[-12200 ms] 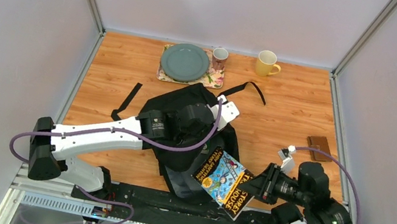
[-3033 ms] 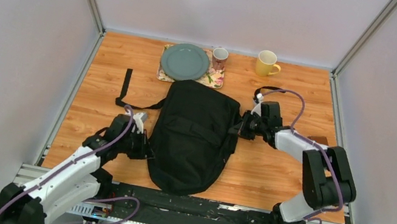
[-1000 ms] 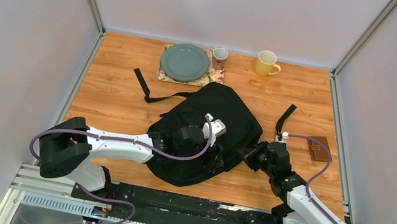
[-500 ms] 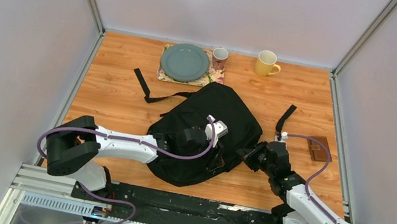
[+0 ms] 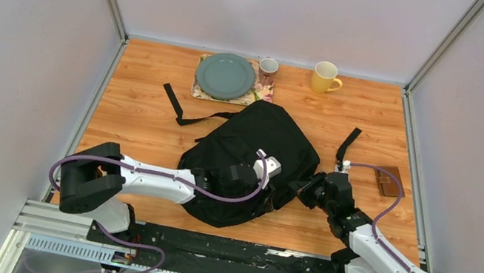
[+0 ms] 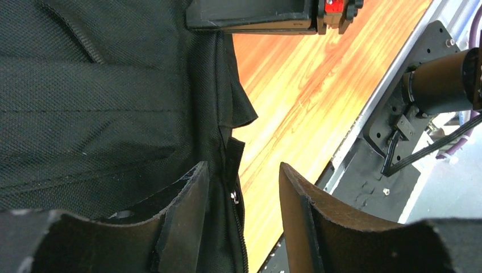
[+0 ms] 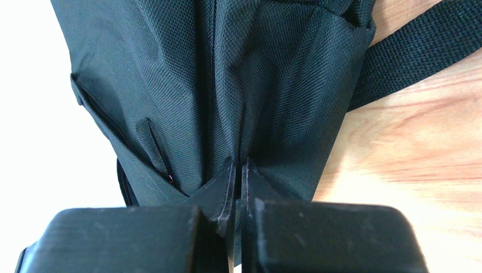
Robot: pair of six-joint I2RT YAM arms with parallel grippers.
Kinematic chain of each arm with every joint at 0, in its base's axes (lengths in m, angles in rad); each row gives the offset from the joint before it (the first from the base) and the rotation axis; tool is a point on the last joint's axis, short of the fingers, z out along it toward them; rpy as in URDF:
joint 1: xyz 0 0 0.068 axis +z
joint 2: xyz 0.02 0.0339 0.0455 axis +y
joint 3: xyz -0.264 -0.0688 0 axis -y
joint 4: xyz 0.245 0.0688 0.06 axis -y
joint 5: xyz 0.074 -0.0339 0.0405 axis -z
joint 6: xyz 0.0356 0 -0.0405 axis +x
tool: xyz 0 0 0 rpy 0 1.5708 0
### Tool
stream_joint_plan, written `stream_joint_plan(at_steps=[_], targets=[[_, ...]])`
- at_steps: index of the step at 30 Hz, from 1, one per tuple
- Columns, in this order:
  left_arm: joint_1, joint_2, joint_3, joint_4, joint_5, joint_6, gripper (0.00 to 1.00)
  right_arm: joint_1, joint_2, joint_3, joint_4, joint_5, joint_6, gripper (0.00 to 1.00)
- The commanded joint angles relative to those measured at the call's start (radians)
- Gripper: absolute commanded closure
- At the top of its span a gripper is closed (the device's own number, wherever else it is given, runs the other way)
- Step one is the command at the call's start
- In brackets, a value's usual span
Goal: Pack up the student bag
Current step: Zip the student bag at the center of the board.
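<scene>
Mid-bench (image 5: 138, 111), a shade toward the near edge: bag (image 5: 266, 129), black, soft and rounded, coarse weave, long axis from 1 to 7 o'clock. One strap (image 5: 348, 142) trailing off at 2 o'clock, another at 10.

Right pincer (image 7: 239, 162) at the bag's 4 o'clock edge, clamped tight on a raised fold of cloth, fabric drawn into a narrow ridge between the pads.

Left pincer (image 6: 242, 166) just beside it, at the 5 o'clock corner, gaping wide with nothing gripped, astride the limp seam. Zip (image 6: 233, 195) dead ahead between the fingers, apparently touching neither.

Left arm the nearer for the zip; right apparently anchoring the cloth against the pull. Likely next: closing on the tab, then a draw along the seam. Slack, floppy fabric, apt to bunch rather than slide.

Plate (image 5: 225, 76) on its floral mat at 12 o'clock. Brown wallet (image 5: 388, 181) at 3 o'clock, well apart from the bag.
</scene>
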Motion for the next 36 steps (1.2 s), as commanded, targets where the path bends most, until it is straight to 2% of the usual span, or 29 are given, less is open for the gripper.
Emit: stream_joint_plan(at_steps=[1, 6, 9, 11, 19, 20, 22, 23, 24, 28, 36], targets=[[-0.005, 0.022, 0.057, 0.017, -0.041, -0.007, 0.44, 0.008, -0.006, 0.028, -0.016, -0.022, -0.026, 1.00], [-0.005, 0.035, 0.074, 0.023, -0.089, 0.010, 0.44, 0.008, -0.028, 0.029, -0.054, -0.018, -0.031, 1.00], [-0.005, 0.046, 0.080, 0.020, -0.086, 0.016, 0.55, 0.008, -0.034, 0.026, -0.059, -0.018, -0.031, 1.00], [-0.003, 0.049, 0.074, 0.026, -0.083, 0.004, 0.58, 0.007, -0.034, 0.025, -0.059, -0.019, -0.031, 1.00], [-0.003, 0.077, 0.077, 0.044, -0.060, -0.007, 0.63, 0.008, -0.028, 0.029, -0.055, -0.027, -0.032, 1.00], [-0.003, 0.081, 0.079, 0.044, -0.058, -0.006, 0.68, 0.007, -0.028, 0.029, -0.056, -0.024, -0.032, 1.00], [-0.005, 0.083, 0.077, 0.044, -0.058, -0.009, 0.71, 0.008, -0.029, 0.029, -0.056, -0.024, -0.032, 1.00], [-0.005, 0.083, 0.076, 0.044, -0.058, -0.009, 0.83, 0.007, -0.028, 0.031, -0.058, -0.022, -0.032, 1.00], [-0.005, 0.081, 0.074, 0.044, -0.055, -0.009, 0.88, 0.008, -0.028, 0.029, -0.059, -0.022, -0.032, 1.00], [-0.005, 0.063, 0.062, 0.047, -0.052, 0.007, 0.99, 0.005, -0.025, 0.032, -0.067, -0.015, -0.043, 1.00], [-0.005, -0.046, -0.030, 0.032, -0.014, 0.022, 1.00, -0.043, 0.038, 0.103, -0.078, 0.022, -0.098, 1.00]])
